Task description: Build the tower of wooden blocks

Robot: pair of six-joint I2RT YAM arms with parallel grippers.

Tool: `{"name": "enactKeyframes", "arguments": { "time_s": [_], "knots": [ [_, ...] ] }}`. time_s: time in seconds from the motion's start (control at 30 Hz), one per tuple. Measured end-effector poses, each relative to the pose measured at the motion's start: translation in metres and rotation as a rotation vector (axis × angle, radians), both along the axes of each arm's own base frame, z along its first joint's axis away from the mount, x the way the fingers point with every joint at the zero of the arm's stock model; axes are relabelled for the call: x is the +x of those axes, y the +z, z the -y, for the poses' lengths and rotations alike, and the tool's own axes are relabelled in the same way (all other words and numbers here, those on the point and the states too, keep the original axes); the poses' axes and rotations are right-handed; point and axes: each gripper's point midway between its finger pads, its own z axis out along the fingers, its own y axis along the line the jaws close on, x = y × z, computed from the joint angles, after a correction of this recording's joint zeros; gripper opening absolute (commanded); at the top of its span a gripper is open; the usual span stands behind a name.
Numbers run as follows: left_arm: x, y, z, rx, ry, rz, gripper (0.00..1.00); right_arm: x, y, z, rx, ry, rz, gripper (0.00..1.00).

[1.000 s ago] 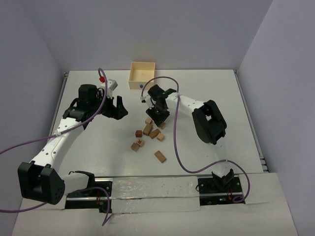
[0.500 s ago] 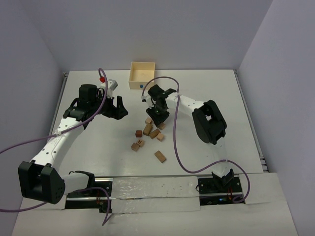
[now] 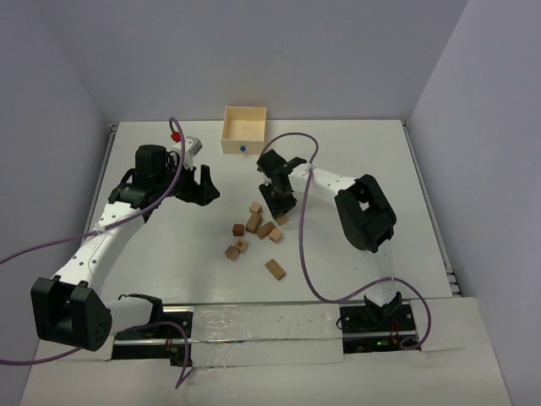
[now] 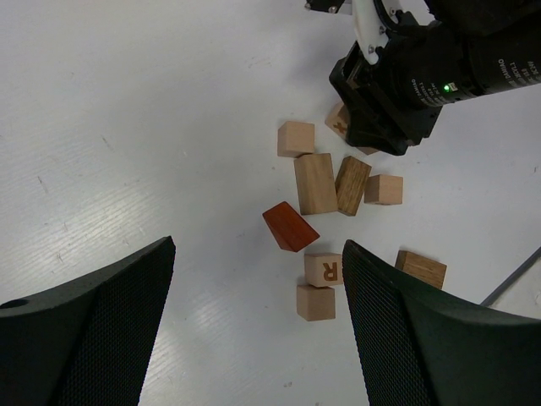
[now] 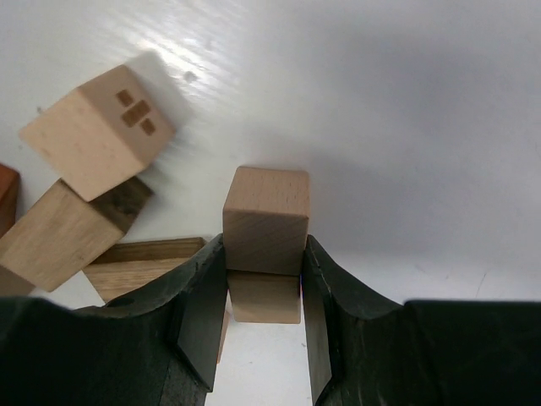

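**Top view.** The left gripper hangs over the far left of the surface, spread and holding nothing, well apart from the work. The wood blocks lie scattered mid-surface, on the near side of the pale box. The right gripper sits low at the far right edge of the scatter. We see no tower standing.

**Left wrist view.** Its own fingers stand wide apart. Beyond them we note a red-brown block, a cube stamped R and two bricks lying side by side. The right gripper is down over a lettered block at the far edge.

**Right wrist view.** The jaws are clenched on both sides of a tan cube. A paler block touches that cube, also between the jaws. We cannot tell which rests on which, nor whether either is off the surface.

**Our reading.** This looks like the first stacking step. If the cube is seated, the next move calls for opening squarely and rising straight. Otherwise it calls for lifting clear of the marked cube nearby.
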Motion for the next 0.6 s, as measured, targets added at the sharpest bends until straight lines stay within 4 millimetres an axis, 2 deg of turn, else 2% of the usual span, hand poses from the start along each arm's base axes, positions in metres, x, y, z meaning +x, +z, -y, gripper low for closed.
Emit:
{"name": "enactKeyframes", "arguments": {
  "time_s": [0.23, 0.6],
  "knots": [
    [0.0004, -0.0002, -0.0007, 0.003, 0.004, 0.000, 0.86, 0.0024, -0.0003, 0.0107, -0.038, -0.175, 0.033, 0.00],
    [0.0022, -0.0054, -0.0006, 0.008, 0.006, -0.015, 0.86, 0.0001, -0.0009, 0.0088, -0.021, -0.326, 0.017, 0.00]
  ]
}}
